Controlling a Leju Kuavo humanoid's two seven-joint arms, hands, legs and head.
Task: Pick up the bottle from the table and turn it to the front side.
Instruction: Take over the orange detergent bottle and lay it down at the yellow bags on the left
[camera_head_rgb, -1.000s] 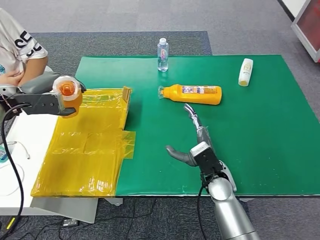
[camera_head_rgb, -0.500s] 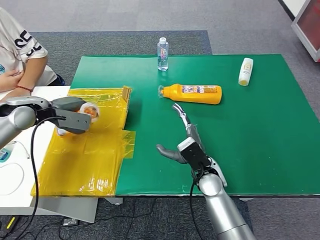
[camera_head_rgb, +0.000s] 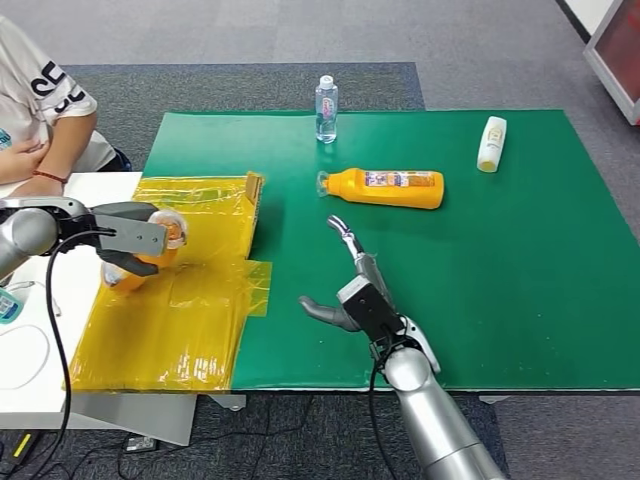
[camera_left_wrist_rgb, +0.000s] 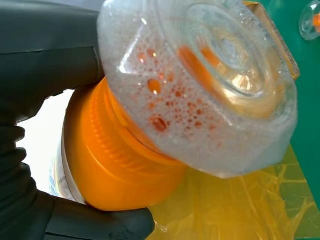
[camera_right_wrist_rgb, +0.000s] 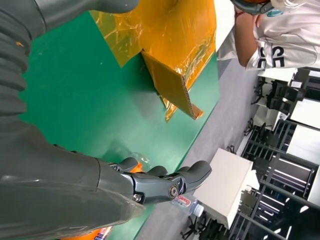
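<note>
My left hand (camera_head_rgb: 124, 238) grips a long orange bottle (camera_head_rgb: 121, 277) with a clear domed cap (camera_head_rgb: 172, 231), tilted on its side just over the yellow sheet (camera_head_rgb: 181, 320). The left wrist view shows the orange body (camera_left_wrist_rgb: 113, 165) and the bubbly clear cap (camera_left_wrist_rgb: 211, 85) close up, with dark fingers (camera_left_wrist_rgb: 34, 65) wrapped around the bottle. My right hand (camera_head_rgb: 355, 295) hovers open over the green mat (camera_head_rgb: 513, 270) near its front edge, fingers spread and holding nothing. Its fingers (camera_right_wrist_rgb: 162, 182) also appear in the right wrist view.
A long orange bottle (camera_head_rgb: 389, 187) lies on its side mid-mat. A small water bottle (camera_head_rgb: 325, 108) stands at the far edge, and a white bottle (camera_head_rgb: 491, 143) lies far right. A person (camera_head_rgb: 38, 110) sits at the back left by a white table (camera_head_rgb: 23, 350).
My left hand has come down with the orange bottle and tipped it over the yellow sheet. My right hand has drifted left and nearer the front edge, staying open.
</note>
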